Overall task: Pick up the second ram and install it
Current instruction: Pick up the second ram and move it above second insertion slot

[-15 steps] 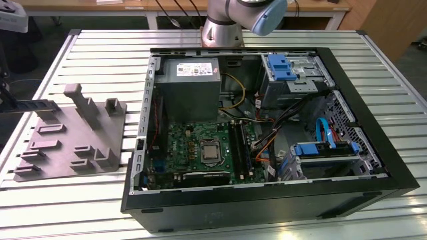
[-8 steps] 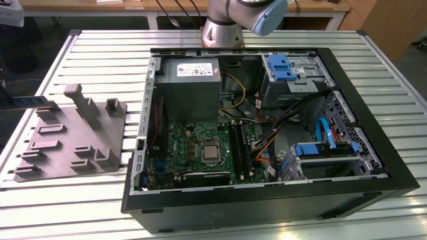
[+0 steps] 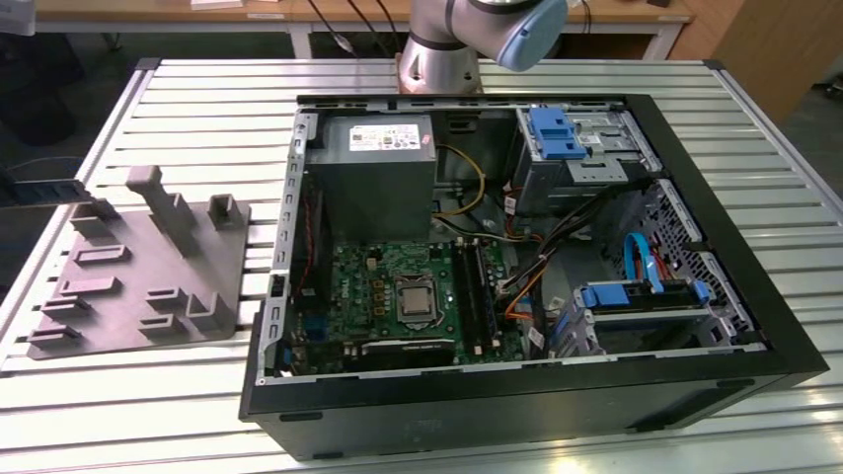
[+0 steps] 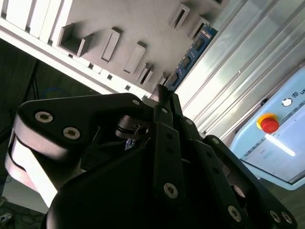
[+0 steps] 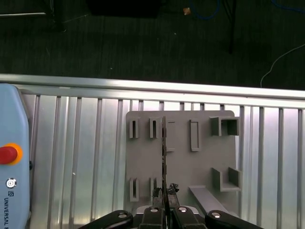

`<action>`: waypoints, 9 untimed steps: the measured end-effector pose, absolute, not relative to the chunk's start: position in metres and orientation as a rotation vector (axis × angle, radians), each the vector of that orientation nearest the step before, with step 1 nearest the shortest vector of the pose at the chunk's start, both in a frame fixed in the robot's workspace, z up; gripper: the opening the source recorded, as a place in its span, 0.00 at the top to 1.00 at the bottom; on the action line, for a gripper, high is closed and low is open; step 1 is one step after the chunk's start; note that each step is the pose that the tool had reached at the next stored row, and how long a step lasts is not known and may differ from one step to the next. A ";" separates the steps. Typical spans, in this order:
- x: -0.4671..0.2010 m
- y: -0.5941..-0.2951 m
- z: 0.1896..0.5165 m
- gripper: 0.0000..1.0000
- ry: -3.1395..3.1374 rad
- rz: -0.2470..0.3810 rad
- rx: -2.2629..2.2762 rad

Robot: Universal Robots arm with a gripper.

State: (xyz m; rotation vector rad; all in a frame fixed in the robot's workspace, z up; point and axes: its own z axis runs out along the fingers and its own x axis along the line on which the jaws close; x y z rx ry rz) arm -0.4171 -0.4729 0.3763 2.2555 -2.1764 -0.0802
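1. The slatted table (image 3: 197, 89) carries the whole job. An open computer case (image 3: 527, 415) stands across its middle and reaches toward the edge at the exterior view's right.
2. A grey holder tray (image 3: 132, 286) lies flat near the table edge at the exterior view's left, close beside the case. Its pockets face up in the first wrist view (image 5: 186, 167).
3. Inside the case, the motherboard (image 3: 355, 286) lies flat, with its long memory slots (image 3: 472, 286) beside the processor socket. Whether a stick is already seated there cannot be told.
4. The gripper (image 5: 165, 192) hangs over the tray, its jaws pressed together on a thin board.
5. That board is the second ram (image 5: 164, 152), seen edge-on in the first wrist view. In the second wrist view its blue-green face and chips (image 4: 193, 55) run straight out from the fingertips.
6. Judged from this, the grasp is made and the installing is all to do, as the stick is far from the slots. Its far end is clear of the tray's pockets.
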 end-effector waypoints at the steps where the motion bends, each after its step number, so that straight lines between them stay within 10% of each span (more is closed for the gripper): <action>1: -0.417 -0.473 0.377 0.86 -2.176 -0.080 2.256; 9: -0.417 -0.473 0.385 0.86 -2.176 -0.080 2.255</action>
